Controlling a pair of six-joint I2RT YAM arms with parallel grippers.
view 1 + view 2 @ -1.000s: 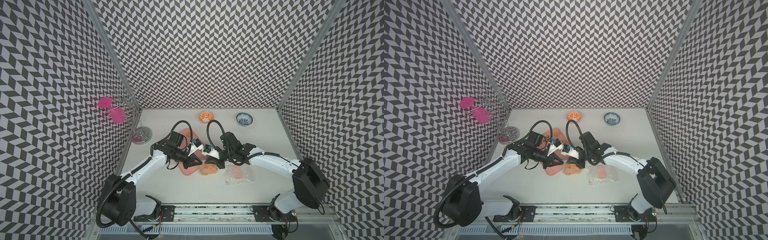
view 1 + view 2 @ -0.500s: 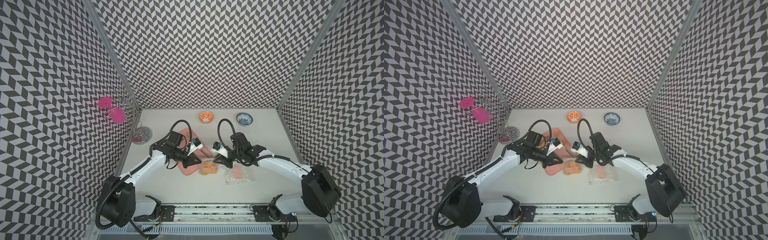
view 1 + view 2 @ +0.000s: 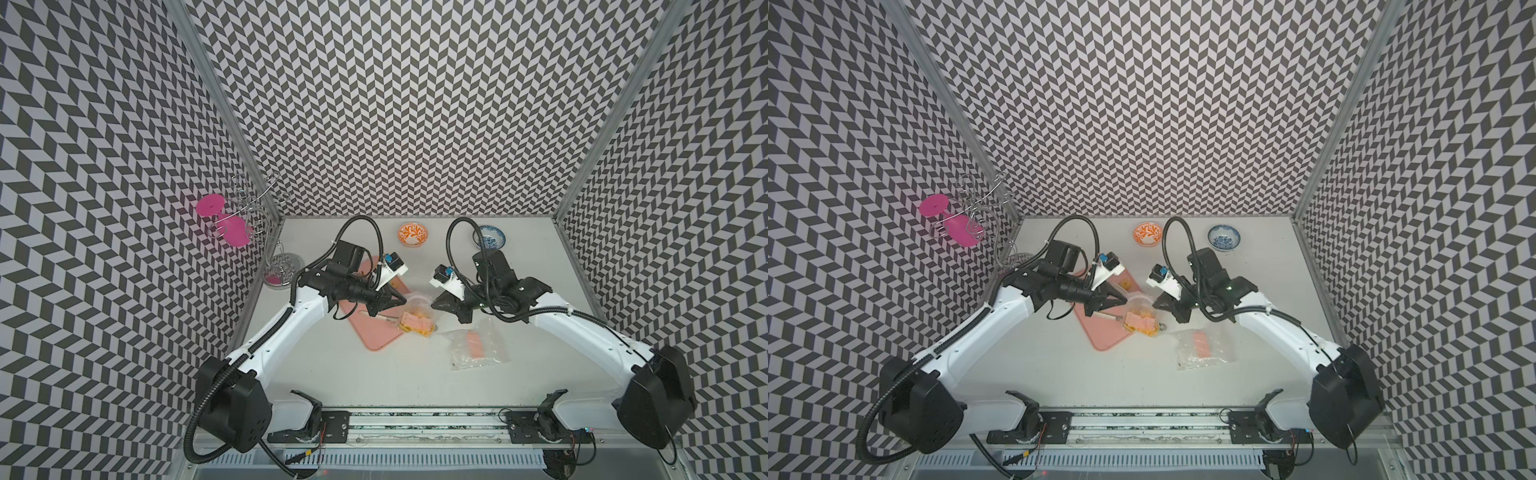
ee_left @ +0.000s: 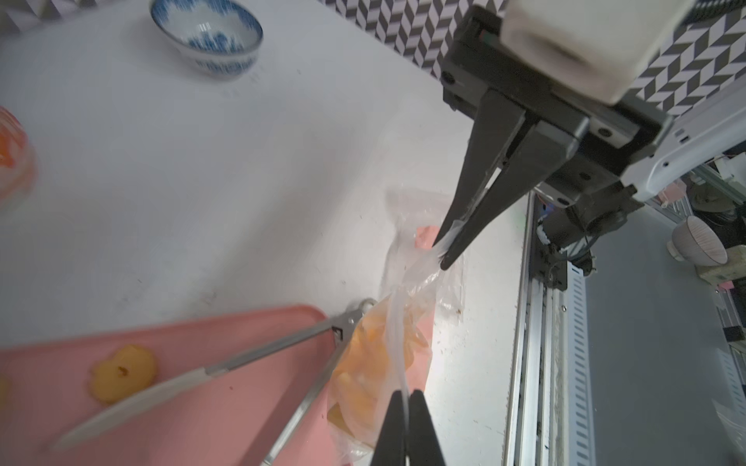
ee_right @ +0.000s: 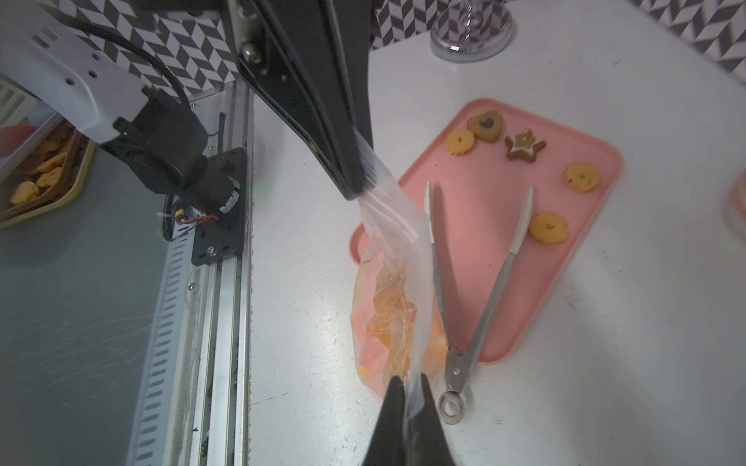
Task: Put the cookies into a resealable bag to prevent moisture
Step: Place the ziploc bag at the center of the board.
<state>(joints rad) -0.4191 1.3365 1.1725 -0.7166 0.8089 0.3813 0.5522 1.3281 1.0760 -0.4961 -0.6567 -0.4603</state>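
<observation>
A clear resealable bag [image 5: 397,242] hangs stretched between my two grippers, its bottom resting at the near end of the pink tray [image 5: 565,258]. Yellow-orange cookies [image 5: 393,322] fill its lower part. My left gripper [image 4: 403,393] is shut on one end of the bag's top strip. My right gripper [image 5: 409,381] is shut on the other end. In both top views the grippers [image 3: 401,302] [image 3: 1156,304] face each other over the bag [image 3: 417,326]. Several cookies stay loose on the tray, among them a brown star [image 5: 524,147] and a yellow round one [image 5: 549,228].
Metal tongs [image 5: 480,282] lie open on the tray beside the bag. A second clear bag [image 3: 476,345] lies front right. An orange bowl [image 3: 412,234] and a blue bowl [image 3: 490,237] stand at the back. A wire stand with pink cups [image 3: 232,220] is at the left wall.
My right gripper has slid to the right along the bag's top, away from the left gripper, and its jaws have closed fully. The left arm has moved back a little.
</observation>
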